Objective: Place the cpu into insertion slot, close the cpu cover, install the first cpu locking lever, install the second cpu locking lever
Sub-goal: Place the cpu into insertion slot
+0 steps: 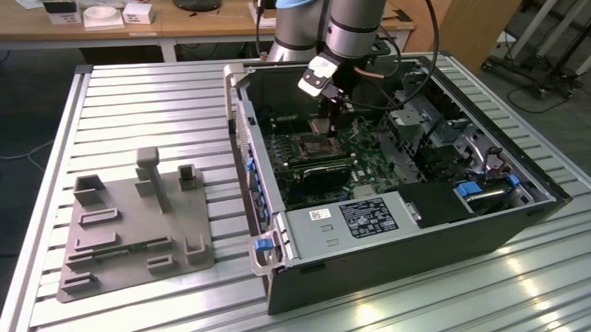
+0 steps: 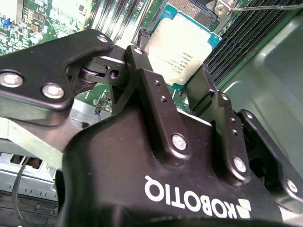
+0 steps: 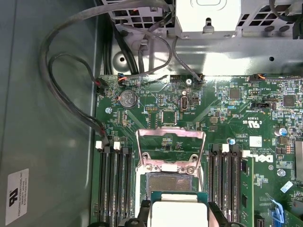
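Observation:
My gripper [image 1: 323, 116] reaches down into the open computer case and is shut on the cpu [image 2: 182, 47], a flat square silvery chip held by its edges between the two black fingers [image 2: 142, 66]. In the first wrist view the cpu [image 3: 177, 213] hangs just short of the insertion slot [image 3: 169, 182], whose dark centre lies bare on the green board. The cpu cover [image 3: 170, 134], a thin silver frame with a window, stands swung open on the far side of the slot. In the exterior view the insertion slot [image 1: 312, 146] lies right below the gripper.
Long black memory slots [image 3: 115, 189] flank the socket on both sides. Grey cables [image 3: 71, 71] loop along the case wall. A grey box with a black label [image 1: 365, 216] sits at the case front. A grey fixture plate [image 1: 129, 228] lies on the slatted table at the exterior view's left.

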{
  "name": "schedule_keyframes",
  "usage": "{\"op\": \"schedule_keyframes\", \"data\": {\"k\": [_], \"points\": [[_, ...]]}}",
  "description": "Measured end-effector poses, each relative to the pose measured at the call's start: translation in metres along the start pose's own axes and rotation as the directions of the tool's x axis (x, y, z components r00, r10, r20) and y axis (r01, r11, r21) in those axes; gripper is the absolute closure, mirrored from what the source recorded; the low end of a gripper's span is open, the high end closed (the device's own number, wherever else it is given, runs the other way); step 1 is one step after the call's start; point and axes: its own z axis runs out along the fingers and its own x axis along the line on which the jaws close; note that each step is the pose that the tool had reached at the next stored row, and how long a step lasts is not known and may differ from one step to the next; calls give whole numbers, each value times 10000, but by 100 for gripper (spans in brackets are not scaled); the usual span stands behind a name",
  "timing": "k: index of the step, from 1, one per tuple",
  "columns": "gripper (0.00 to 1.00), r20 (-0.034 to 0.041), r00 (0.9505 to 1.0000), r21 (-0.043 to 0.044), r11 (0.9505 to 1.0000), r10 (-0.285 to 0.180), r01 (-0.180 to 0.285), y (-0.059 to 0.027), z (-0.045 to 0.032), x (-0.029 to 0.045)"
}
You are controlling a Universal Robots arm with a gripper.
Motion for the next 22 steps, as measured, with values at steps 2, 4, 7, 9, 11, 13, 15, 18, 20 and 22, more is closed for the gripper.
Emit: {"op": "schedule_keyframes", "data": {"k": [2, 4, 7, 9, 11, 13, 15, 18, 20, 22], "points": [[46, 0, 10000, 0, 10000, 0, 0, 0, 6, 0], [46, 0, 10000, 0, 10000, -1, 1, 0, 6, 0], [46, 0, 10000, 0, 10000, 0, 0, 0, 6, 0], [46, 0, 10000, 0, 10000, 0, 0, 0, 8, 0], [46, -4, 10000, -2, 10000, 0, 0, 0, 22, 1], [46, -1, 10000, 1, 10000, -1, 1, 0, 42, 2], [46, 3, 10000, 4, 10000, 0, 0, -2, 78, 4], [46, 11, 10000, 2, 10000, 40, -40, -3, 132, 7], [46, 12, 10000, 2, 10000, 58, -58, -3, 169, 9], [46, 11, 10000, 1, 10000, 62, -62, -4, 206, 9]]}}
